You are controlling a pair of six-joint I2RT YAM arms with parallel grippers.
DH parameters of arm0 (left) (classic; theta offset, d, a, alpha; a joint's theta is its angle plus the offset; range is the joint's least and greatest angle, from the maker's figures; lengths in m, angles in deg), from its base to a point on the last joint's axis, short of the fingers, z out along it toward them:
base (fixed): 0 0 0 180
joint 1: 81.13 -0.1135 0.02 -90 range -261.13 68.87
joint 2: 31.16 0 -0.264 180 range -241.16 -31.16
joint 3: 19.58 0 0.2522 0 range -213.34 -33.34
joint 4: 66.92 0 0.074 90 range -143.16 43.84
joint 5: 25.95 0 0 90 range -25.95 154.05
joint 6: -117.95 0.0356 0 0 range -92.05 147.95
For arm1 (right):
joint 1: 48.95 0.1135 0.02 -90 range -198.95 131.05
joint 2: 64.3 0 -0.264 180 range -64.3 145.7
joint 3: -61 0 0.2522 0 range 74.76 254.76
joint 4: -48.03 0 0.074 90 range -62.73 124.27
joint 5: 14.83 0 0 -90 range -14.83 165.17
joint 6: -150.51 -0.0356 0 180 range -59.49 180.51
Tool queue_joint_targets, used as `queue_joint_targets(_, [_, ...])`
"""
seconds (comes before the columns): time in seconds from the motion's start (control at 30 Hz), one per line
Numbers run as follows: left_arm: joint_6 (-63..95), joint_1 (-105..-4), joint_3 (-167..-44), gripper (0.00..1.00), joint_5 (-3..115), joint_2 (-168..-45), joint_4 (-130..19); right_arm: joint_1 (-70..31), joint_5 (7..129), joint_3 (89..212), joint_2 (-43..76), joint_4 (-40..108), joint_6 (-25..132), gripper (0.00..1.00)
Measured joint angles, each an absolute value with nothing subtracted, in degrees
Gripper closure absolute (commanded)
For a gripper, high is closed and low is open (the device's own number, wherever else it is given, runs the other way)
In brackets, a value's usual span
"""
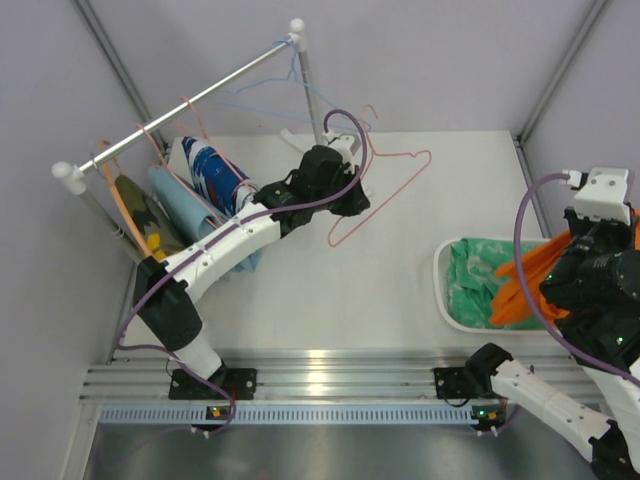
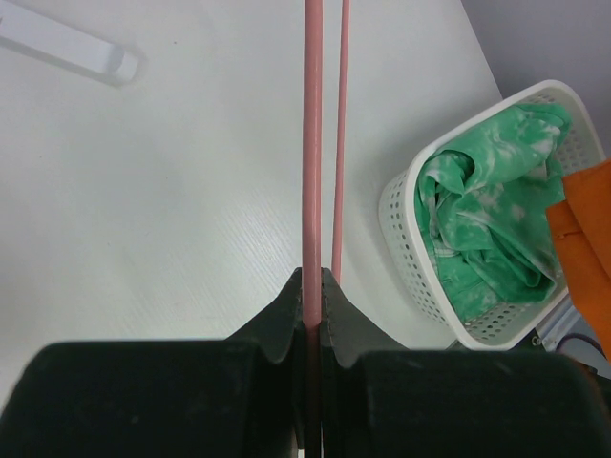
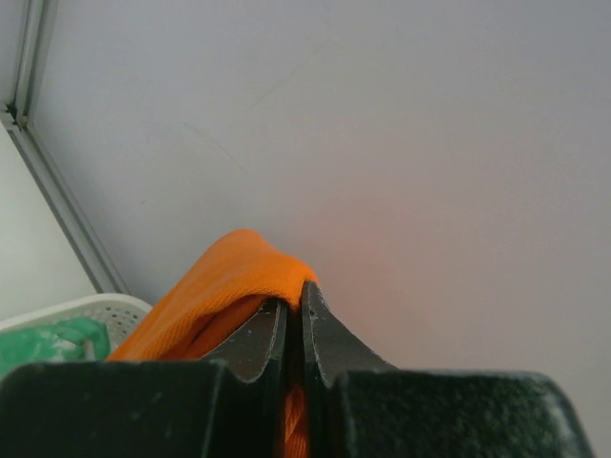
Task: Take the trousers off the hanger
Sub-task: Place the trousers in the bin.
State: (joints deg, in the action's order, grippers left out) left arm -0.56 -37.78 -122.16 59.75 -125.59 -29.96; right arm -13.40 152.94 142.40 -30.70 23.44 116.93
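My left gripper (image 1: 352, 196) is shut on a bare pink wire hanger (image 1: 385, 190) and holds it over the table's middle; its wire runs between my fingers in the left wrist view (image 2: 312, 172). My right gripper (image 3: 294, 303) is shut on the bright orange trousers (image 1: 528, 275), which hang over the white basket (image 1: 441, 290). The orange cloth drapes over my left finger (image 3: 205, 296). The mint green trousers (image 1: 478, 280) lie in the basket, also seen from the left wrist (image 2: 482, 219). Blue-and-white patterned (image 1: 212, 175), light blue (image 1: 185, 210) and camouflage trousers (image 1: 145, 215) hang on the rail (image 1: 190, 100).
The rail's upright post (image 1: 308, 90) stands at the back, with empty blue hangers (image 1: 270, 95) near it. Grey walls close in the table on three sides. An aluminium rail (image 1: 330, 380) runs along the near edge.
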Motion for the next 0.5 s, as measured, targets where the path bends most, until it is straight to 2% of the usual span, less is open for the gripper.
queue_joint_targets(0.3, [-0.6,-37.8,-122.2,1.00,59.3,-125.6,-30.0,-13.4,154.8,141.4,-32.6,16.1,114.3,1.00])
queue_joint_targets(0.5, [-1.1,-37.8,-121.8,1.00,59.0,-125.6,-30.0,-13.5,152.3,135.0,-34.0,8.8,107.0,1.00])
